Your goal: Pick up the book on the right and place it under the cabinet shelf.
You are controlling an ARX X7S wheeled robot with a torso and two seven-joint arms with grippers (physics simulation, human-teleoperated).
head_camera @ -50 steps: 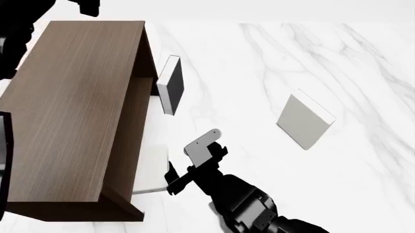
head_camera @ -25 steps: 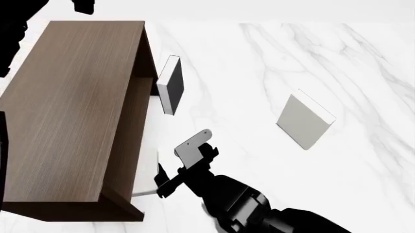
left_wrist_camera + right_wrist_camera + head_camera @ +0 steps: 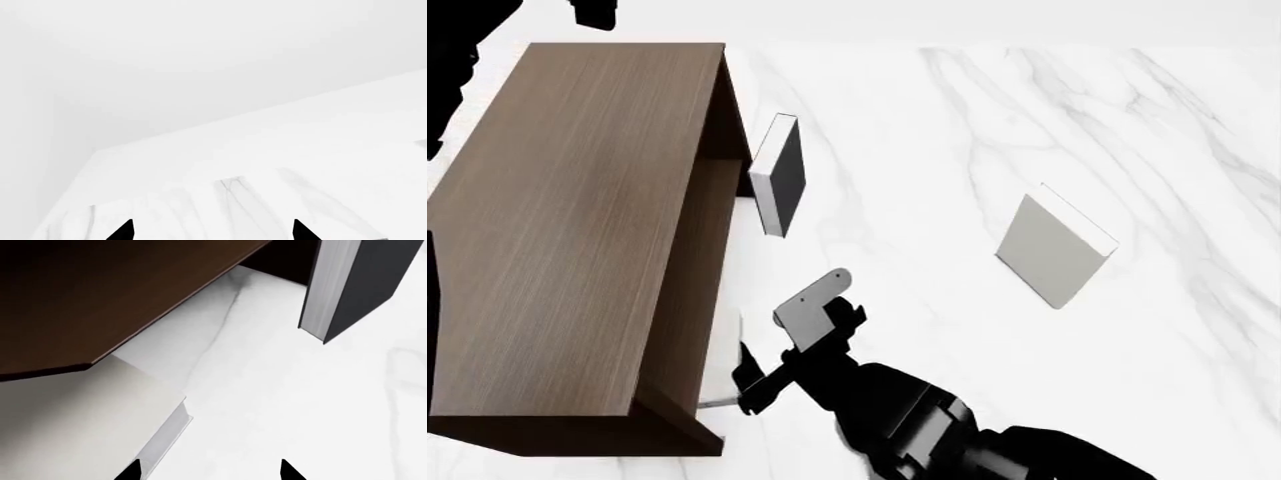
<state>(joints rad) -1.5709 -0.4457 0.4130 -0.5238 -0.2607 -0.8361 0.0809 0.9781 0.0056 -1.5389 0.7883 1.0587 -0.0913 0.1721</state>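
Note:
The dark brown cabinet shelf (image 3: pixel 574 240) stands at the left. The off-white book (image 3: pixel 723 365) lies flat on the marble, mostly under the cabinet, with only a thin strip showing beside its lower edge. In the right wrist view the book (image 3: pixel 80 420) shows its pale face and grey edge, running in beneath the cabinet (image 3: pixel 100 290). My right gripper (image 3: pixel 747 378) is open right at the book's outer edge, and one fingertip (image 3: pixel 133 471) overlaps that edge. My left gripper (image 3: pixel 208 231) is open and empty, facing bare white marble.
A book with a black face (image 3: pixel 781 180) stands upright against the cabinet's far corner, and also shows in the right wrist view (image 3: pixel 353 285). A greyer-beige book (image 3: pixel 1052 250) lies on the marble table (image 3: pixel 961 120) at the right. My left arm (image 3: pixel 594 12) is at the upper left.
My right gripper has moved left toward the cabinet. The off-white book has slid further under the cabinet, so less of it shows. The other books have not moved.

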